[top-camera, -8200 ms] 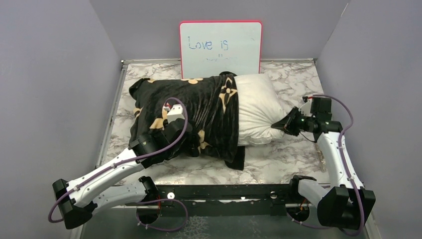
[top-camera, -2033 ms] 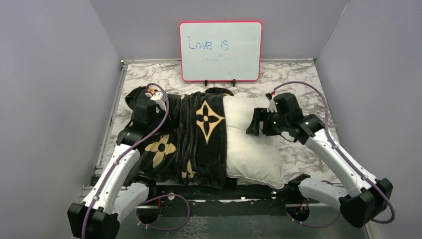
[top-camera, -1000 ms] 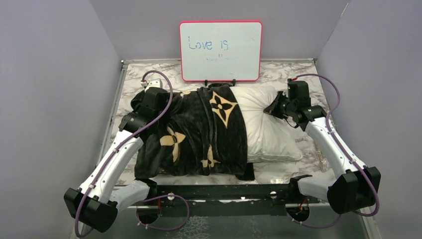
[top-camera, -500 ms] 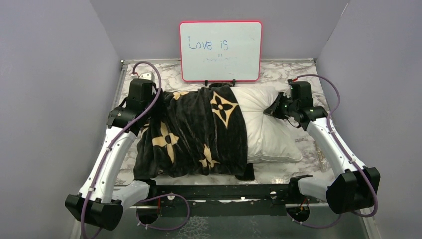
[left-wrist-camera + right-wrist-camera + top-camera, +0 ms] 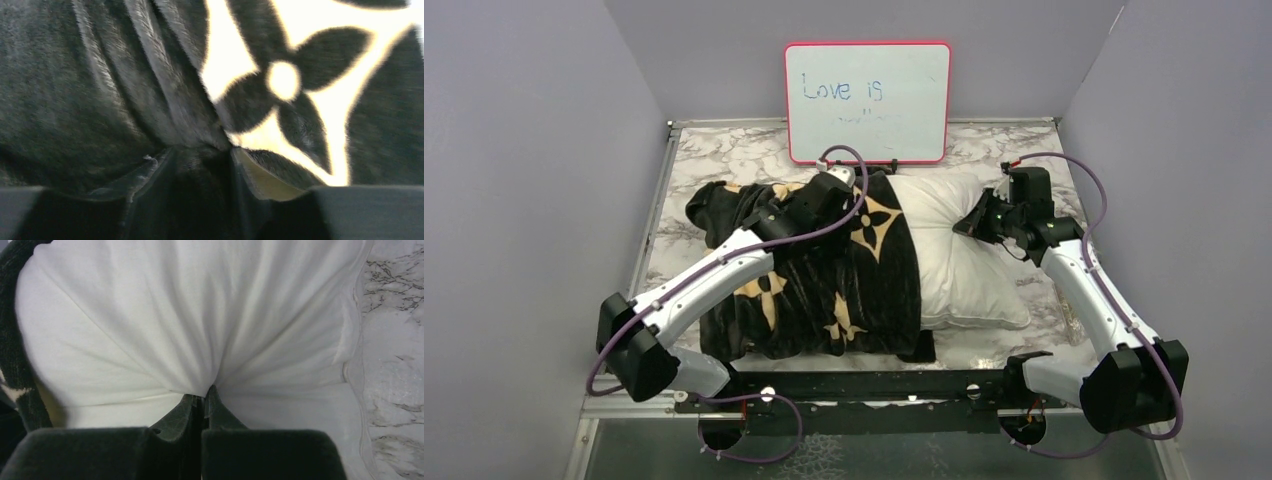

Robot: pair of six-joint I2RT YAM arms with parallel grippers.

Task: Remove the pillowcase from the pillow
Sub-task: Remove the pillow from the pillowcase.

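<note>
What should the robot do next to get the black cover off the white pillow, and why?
Probably the left gripper should pull the pillowcase leftward. It looks pinched on a fold of that fabric, while the right gripper is shut on the pillow, anchoring it. About half the pillow is still covered.

left tool: moved from far-left corner to pillowcase middle | folds now gathered between its fingers
</note>
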